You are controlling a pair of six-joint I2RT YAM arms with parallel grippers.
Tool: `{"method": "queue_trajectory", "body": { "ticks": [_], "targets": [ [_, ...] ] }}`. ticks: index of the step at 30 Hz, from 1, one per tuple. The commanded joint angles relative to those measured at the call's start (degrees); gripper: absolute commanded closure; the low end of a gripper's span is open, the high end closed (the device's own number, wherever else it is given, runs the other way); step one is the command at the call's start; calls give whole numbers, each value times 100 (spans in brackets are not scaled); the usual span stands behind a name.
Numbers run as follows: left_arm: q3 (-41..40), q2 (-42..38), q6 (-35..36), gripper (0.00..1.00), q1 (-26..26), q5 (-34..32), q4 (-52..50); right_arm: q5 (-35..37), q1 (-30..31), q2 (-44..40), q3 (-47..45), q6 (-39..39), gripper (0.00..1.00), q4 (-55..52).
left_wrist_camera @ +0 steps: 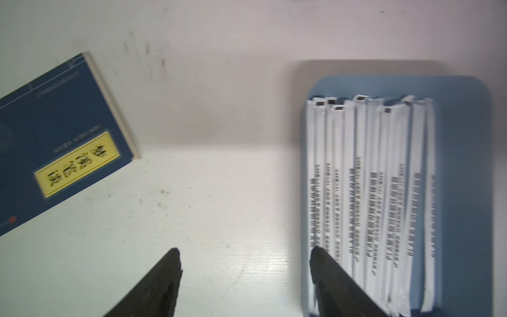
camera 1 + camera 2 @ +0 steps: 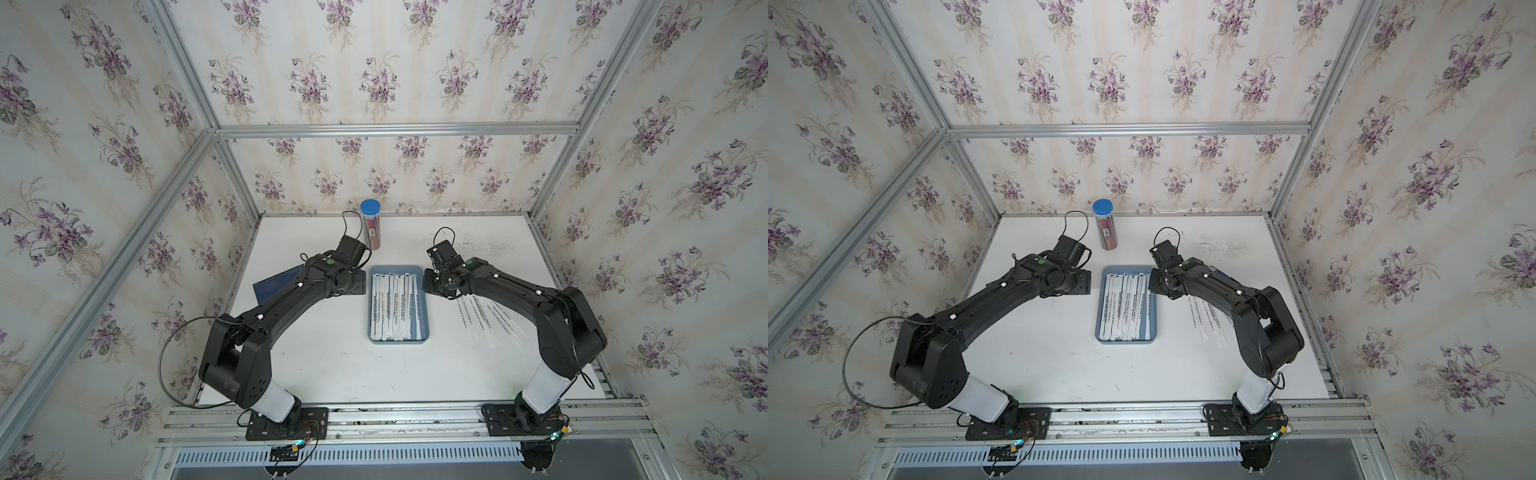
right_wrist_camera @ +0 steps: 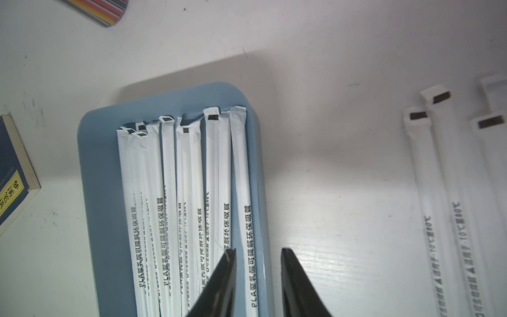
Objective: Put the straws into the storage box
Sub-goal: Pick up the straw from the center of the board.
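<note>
Now your left gripper (image 1: pixel 245 251) stands wide, empty, at the storage box (image 1: pixel 463 137) rim. Your right gripper (image 3: pixel 258 252), narrowly parted, straddles a boxed straw (image 3: pixel 241 178).

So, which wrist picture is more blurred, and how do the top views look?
Left wrist view: blurred, lettering on the straws in the storage box is smeared. Right wrist view: sharper, the print reads clearly; a soft shadow falls on the table beside the box. Both top views: sharp, walls leaning outward as through a wide lens.
</note>
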Motion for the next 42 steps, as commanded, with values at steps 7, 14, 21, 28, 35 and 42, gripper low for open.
{"method": "queue_trajectory", "body": {
  "ticks": [7, 14, 21, 28, 35, 42],
  "targets": [
    [-912, -544, 207, 20, 478, 211, 583, 910, -869, -574, -530, -775, 70, -680],
    [-1106, -629, -135, 20, 478, 446, 844, 947, -865, -357, -853, -671, 73, -478],
    [-1137, -544, -230, 20, 472, 632, 895, 816, -822, -185, -1080, -596, 76, -318],
    [-1198, -502, -286, 20, 462, 724, 973, 749, -775, 6, -1087, -604, 77, -230],
    [-1199, -441, -224, 20, 456, 766, 982, 831, -776, 112, -1179, -592, 77, -162],
    [-1207, -356, -279, 20, 439, 916, 1079, 858, -775, 268, -1372, -556, 78, -57]
  ]
}}
